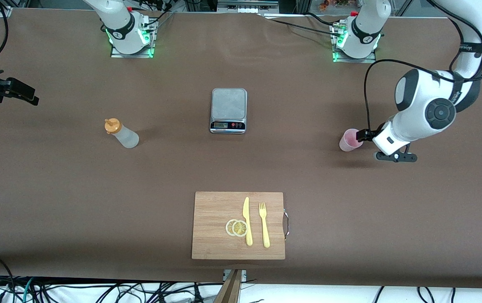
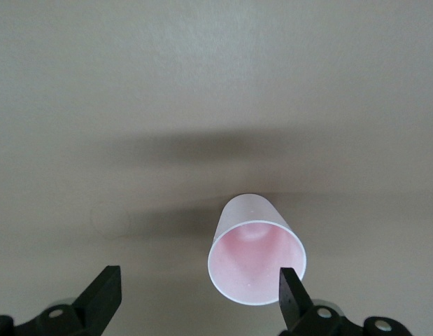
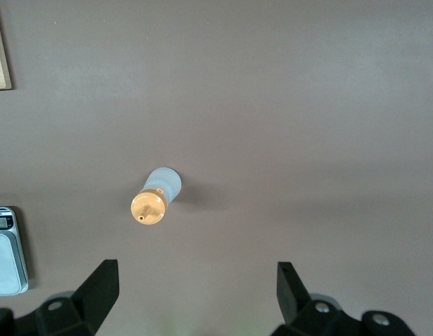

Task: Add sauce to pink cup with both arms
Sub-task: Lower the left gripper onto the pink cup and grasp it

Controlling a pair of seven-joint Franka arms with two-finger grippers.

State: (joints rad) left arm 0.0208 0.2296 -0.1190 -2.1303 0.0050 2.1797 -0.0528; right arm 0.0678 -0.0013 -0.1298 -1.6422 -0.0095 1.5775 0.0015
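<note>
The pink cup point(image 1: 350, 141) stands upright on the brown table toward the left arm's end. My left gripper point(image 1: 363, 135) is still above it and open. In the left wrist view the cup point(image 2: 254, 255) sits between the fingers, close to one fingertip point(image 2: 292, 285), and the gripper point(image 2: 200, 280) holds nothing. The sauce bottle point(image 1: 122, 134), with its orange cap, stands toward the right arm's end. My right gripper point(image 1: 28, 96) hangs high over that end of the table, open and empty point(image 3: 197, 276). Its wrist view shows the bottle point(image 3: 156, 196) from above, well clear of the fingers.
A grey kitchen scale point(image 1: 228, 105) sits mid-table between bottle and cup, and shows at the edge of the right wrist view point(image 3: 5, 255). A wooden cutting board point(image 1: 213, 210) with lemon slices point(image 1: 236, 227), a yellow knife point(image 1: 247, 221) and fork point(image 1: 264, 225) lies nearer the front camera.
</note>
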